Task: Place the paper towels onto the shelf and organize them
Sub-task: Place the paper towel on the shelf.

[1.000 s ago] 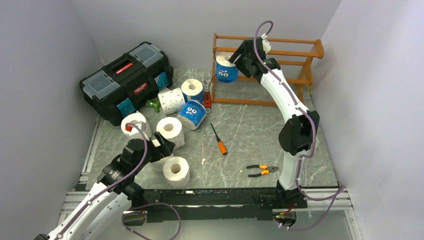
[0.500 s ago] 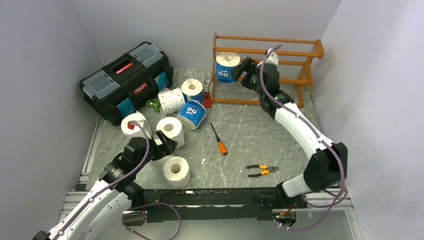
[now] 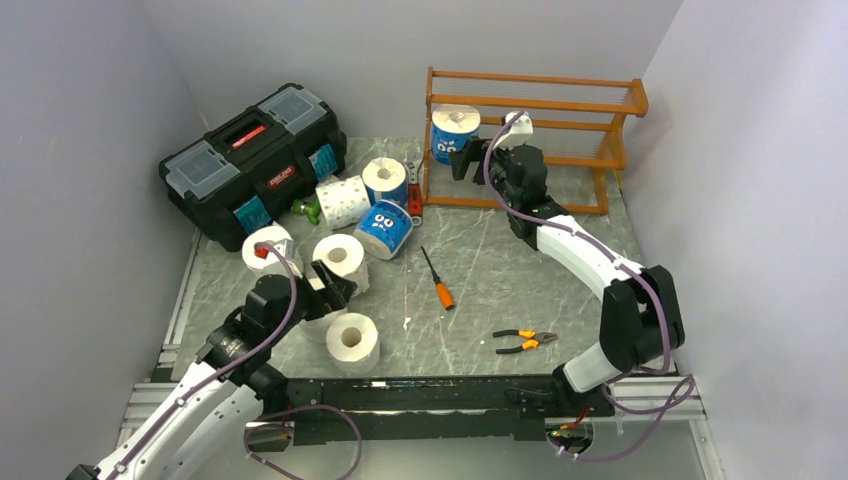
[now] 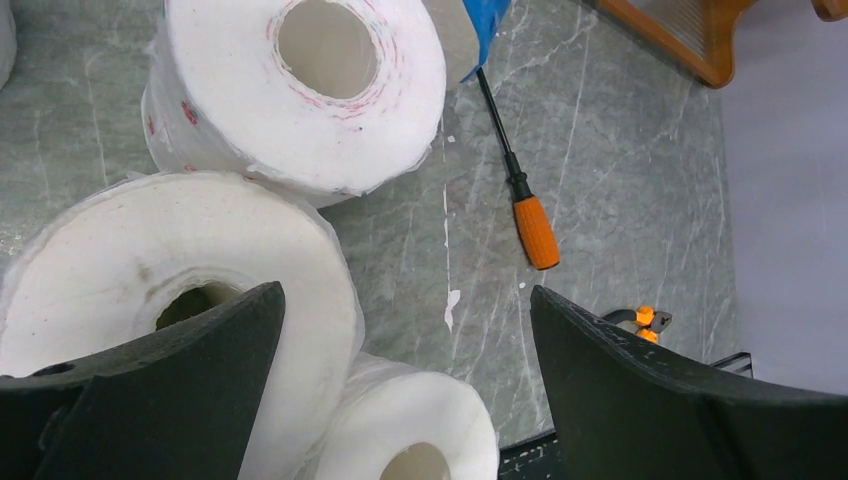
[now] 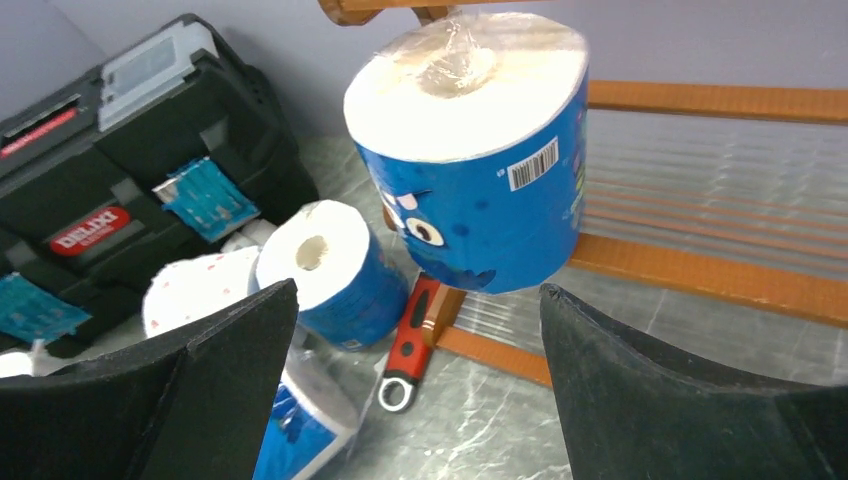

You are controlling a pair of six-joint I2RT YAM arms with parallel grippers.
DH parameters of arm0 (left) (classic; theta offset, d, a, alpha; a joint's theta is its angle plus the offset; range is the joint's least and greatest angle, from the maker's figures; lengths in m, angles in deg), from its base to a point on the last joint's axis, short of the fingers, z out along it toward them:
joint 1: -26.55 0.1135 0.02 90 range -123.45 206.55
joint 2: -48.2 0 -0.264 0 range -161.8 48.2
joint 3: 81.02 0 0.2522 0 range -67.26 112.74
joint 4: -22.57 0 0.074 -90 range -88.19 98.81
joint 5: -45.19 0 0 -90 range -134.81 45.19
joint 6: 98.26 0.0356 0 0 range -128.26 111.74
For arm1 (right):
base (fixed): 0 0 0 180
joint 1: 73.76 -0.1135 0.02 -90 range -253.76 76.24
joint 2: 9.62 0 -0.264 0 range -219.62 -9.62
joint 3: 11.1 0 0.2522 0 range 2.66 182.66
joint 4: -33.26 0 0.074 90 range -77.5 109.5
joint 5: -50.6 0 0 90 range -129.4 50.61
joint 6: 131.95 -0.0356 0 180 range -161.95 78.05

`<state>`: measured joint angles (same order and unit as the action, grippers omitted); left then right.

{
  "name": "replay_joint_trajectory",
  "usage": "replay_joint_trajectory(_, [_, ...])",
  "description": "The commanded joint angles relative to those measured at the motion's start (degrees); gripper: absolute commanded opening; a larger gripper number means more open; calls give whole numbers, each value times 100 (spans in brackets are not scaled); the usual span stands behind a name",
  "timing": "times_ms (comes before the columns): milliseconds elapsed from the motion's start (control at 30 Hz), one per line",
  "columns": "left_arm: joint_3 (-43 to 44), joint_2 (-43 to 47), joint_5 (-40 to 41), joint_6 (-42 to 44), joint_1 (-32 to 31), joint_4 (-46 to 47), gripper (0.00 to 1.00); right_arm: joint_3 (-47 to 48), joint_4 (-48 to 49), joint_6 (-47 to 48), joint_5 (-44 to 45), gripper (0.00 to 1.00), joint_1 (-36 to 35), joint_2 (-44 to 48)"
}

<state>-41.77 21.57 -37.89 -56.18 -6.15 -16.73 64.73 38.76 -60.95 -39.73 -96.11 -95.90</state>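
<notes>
The blue-wrapped roll (image 3: 455, 133) stands upright at the far left end of the shelf (image 3: 600, 100), on a slatted tier under the top rail and right beside the corner post. That side of the rack is open, so the roll could topple out to the left if anything bumps it. The right gripper (image 3: 468, 163) is the likeliest cause. It hangs just in front of and below the roll, fingers spread wide and holding nothing, and one finger could clip the wrapper if the arm swings left.

At the lower left, the left gripper (image 4: 405, 300) is fully spread over a white roll (image 4: 170, 270) and not gripping it. That roll touches two other white rolls (image 4: 300, 90), so closing on it could shove them, or pinch two at once. The orange-handled screwdriver (image 4: 535, 230) lies near and could be knocked.

Seven rolls are on the table in the left half of the overhead view, near the black toolbox (image 3: 250, 160).

A second ago the right gripper was up against the blue roll with its elbow high. It now sits further back with wider fingers, and the roll has stayed put. The left arm has hardly moved.
</notes>
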Motion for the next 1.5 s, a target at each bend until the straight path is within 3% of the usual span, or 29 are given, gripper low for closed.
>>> replay_joint_trajectory(0, [-28,125,91,-104,4,-43,99,209,460,579,123,92,-15,-347])
replay_joint_trajectory(467, [40,69,187,-24,3,-128,99,632,339,793,357,91,-21,-998])
replay_joint_trajectory(867, [10,19,235,-24,7,-90,99,1437,11,881,489,82,-13,-1689])
replay_joint_trajectory(1467, [10,-198,321,51,2,17,99,1716,262,943,736,79,0,-2288])
